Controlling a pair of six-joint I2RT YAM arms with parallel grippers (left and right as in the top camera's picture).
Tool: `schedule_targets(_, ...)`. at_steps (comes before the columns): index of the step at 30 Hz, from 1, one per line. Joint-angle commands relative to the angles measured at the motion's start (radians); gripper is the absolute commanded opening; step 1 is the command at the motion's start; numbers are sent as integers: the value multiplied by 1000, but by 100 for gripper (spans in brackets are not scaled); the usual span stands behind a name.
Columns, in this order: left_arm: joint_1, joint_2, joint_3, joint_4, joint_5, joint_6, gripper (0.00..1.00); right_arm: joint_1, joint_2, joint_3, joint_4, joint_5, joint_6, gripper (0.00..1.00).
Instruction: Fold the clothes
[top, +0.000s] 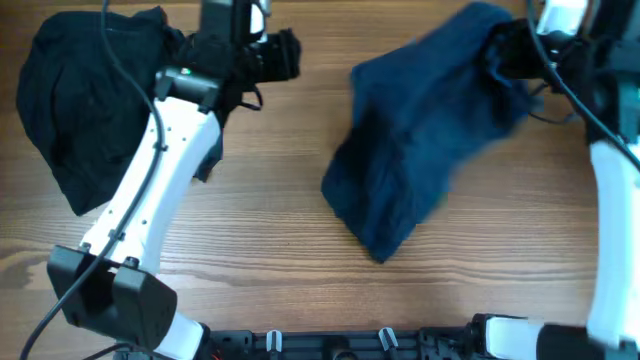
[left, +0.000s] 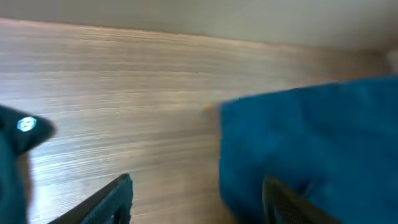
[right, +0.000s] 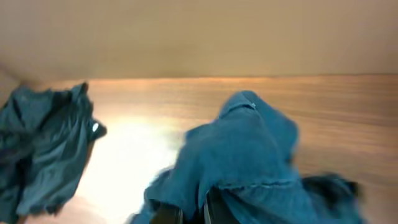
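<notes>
Blue garment (top: 420, 140): spotted right of centre in the overhead view, crumpled, stretched from the upper right down to a corner near the lower middle of the frame.
Its top end: drawn up and bunched in the upper right, exactly where the right gripper (top: 512, 55) is placed.
Right gripper, wrist view: the fingers (right: 217, 211) are seen at the bottom edge, clamped on a fold of the blue garment (right: 249, 155), which is heaped over them and fills the lower centre and right.
Left gripper (top: 283, 55): found at the top of the overhead frame, left of centre, between the two garments.
Left fingers (left: 115, 199): spread wide apart at the bottom of the left wrist view, wood grain shown between them, nothing gripped.
Blue garment (left: 311, 143), left wrist view: seen blurred across the right half, its lower part overlapped by the right-hand finger.
Dark garment (top: 90, 100): heaped in the upper left of the overhead frame, well apart from the blue one, and crossed on its right side by the left arm (top: 150, 190).
Dark garment (right: 43, 149), right wrist view: caught at the left edge, rumpled on the wood.
Table (top: 280, 220): light wood grain, the dark garment lying on it, the blue one held up by the right gripper.
Right arm (top: 610, 230): run up along the right edge of the overhead frame.
Sharpness: both wrist views are smeared, so fine detail of the cloth cannot be made out.
</notes>
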Motion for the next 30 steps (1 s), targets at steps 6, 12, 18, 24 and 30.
schedule_targets(6,-157,-80,10,-2,-4,80,64,-6,-115,45,-11,246,167,4)
schedule_targets(12,-153,-90,10,-67,-13,77,49,-4,-70,45,-8,294,341,4)
schedule_targets(18,-36,-98,10,-80,-53,27,45,77,-44,45,37,295,517,4)
schedule_targets(24,88,-98,10,-90,-41,-10,45,186,-56,45,131,299,705,4)
schedule_targets(30,103,-98,10,-87,-41,-10,46,314,-63,103,128,564,716,4)
